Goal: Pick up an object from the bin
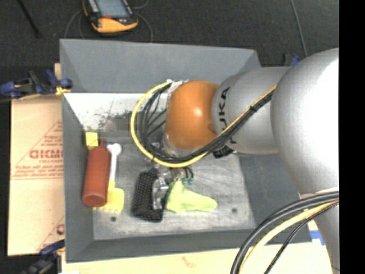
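Contact between claw (162,186) and black ridged block (144,196) cannot be confirmed; the block is found just left of the claw, on the near middle of the bin (171,67) floor. Its long axis is run near-to-far, far end tipped slightly right. A lime-green crumpled thing (193,201) is seen just right. How far the claw is open cannot be told, as it is mostly hidden under the orange wrist cover (188,116).
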